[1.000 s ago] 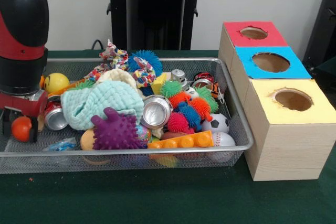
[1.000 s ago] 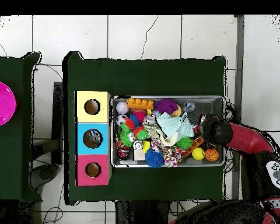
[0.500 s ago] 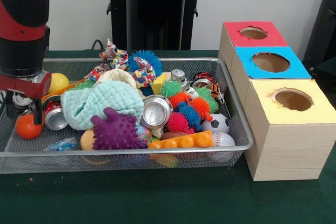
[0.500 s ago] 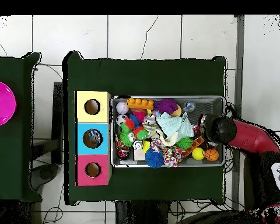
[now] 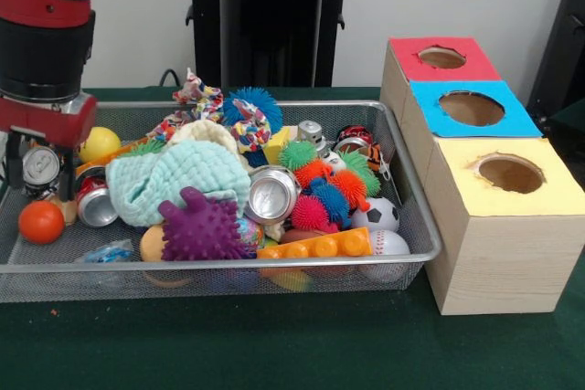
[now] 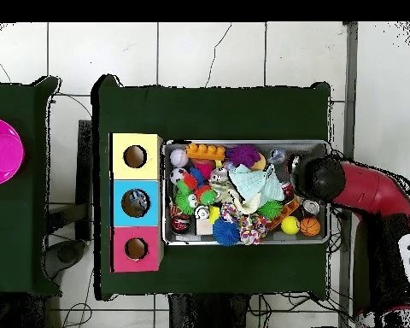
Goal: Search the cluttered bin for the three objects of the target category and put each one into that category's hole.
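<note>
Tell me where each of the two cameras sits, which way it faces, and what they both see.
Front view: sits low across the table, facing the wire bin and the three-hole box; the red and black arm's wrist and the gripper enter at upper left.
Overhead view: hangs above, looking straight down at the green table; the arm reaches in from the right.
Shared: bin, box, arm, and the yellow ball at the bin's arm-side end.

Even, bright indoor light — soft shadows, slight blur
</note>
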Robot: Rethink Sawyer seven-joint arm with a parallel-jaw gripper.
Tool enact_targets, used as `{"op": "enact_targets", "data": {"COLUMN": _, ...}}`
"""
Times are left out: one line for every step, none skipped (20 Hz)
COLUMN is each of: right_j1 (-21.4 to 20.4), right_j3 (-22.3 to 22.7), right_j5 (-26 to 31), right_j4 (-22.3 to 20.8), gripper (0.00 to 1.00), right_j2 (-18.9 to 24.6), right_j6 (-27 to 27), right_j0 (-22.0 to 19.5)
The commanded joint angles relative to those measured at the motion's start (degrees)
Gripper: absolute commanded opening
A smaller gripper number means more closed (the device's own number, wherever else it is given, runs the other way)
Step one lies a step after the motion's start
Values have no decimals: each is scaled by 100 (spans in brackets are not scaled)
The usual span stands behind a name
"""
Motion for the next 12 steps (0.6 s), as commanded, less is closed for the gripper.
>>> {"op": "enact_targets", "data": {"right_j1": -196, "right_j3": 164, "right_j5": -164, "right_j4": 11, "gripper": 100, "right_j2": 470, "right_j6": 204, "right_j0": 248}}
{"op": "enact_targets", "data": {"right_j1": -227, "right_j3": 94, "right_j5": -183, "right_j4": -41, "gripper": 100, "right_j2": 392, "right_j6": 265, "right_j0": 366}}
{"op": "enact_targets", "data": {"right_j1": -249, "right_j3": 20, "right_j5": -85, "right_j4": -30, "gripper": 100, "right_j2": 315, "right_j6": 341, "right_j0": 488}}
{"op": "enact_targets", "data": {"right_j1": -263, "right_j3": -78, "right_j5": -14, "right_j4": -36, "gripper": 100, "right_j2": 224, "right_j6": 433, "right_j0": 617}}
{"op": "enact_targets", "data": {"right_j1": -258, "right_j3": -190, "right_j5": 107, "right_j4": -38, "gripper": 100, "right_j2": 132, "right_j6": 518, "right_j0": 755}}
{"op": "enact_targets", "data": {"right_j1": -223, "right_j3": -318, "right_j5": 229, "right_j4": -32, "gripper": 100, "right_j2": 71, "right_j6": 570, "right_j0": 857}}
{"op": "enact_targets", "data": {"right_j1": -200, "right_j3": -416, "right_j5": 320, "right_j4": -20, "gripper": 100, "right_j2": 11, "right_j6": 630, "right_j0": 958}}
{"op": "enact_targets", "data": {"right_j1": -136, "right_j3": -573, "right_j5": 453, "right_j4": 15, "gripper": 100, "right_j2": -30, "right_j6": 673, "right_j0": 1048}}
{"op": "enact_targets", "data": {"right_j1": -89, "right_j3": -708, "right_j5": 584, "right_j4": 35, "gripper": 100, "right_j2": -91, "right_j6": 718, "right_j0": 1150}}
{"op": "enact_targets", "data": {"right_j1": -43, "right_j3": -843, "right_j5": 714, "right_j4": 56, "gripper": 100, "right_j2": -152, "right_j6": 763, "right_j0": 1253}}
{"op": "enact_targets", "data": {"right_j1": -7, "right_j3": -945, "right_j5": 775, "right_j4": 62, "gripper": 100, "right_j2": -235, "right_j6": 840, "right_j0": 1360}}
{"op": "enact_targets", "data": {"right_j1": 71, "right_j3": -1078, "right_j5": 844, "right_j4": 74, "gripper": 100, "right_j2": -289, "right_j6": 878, "right_j0": 1437}}
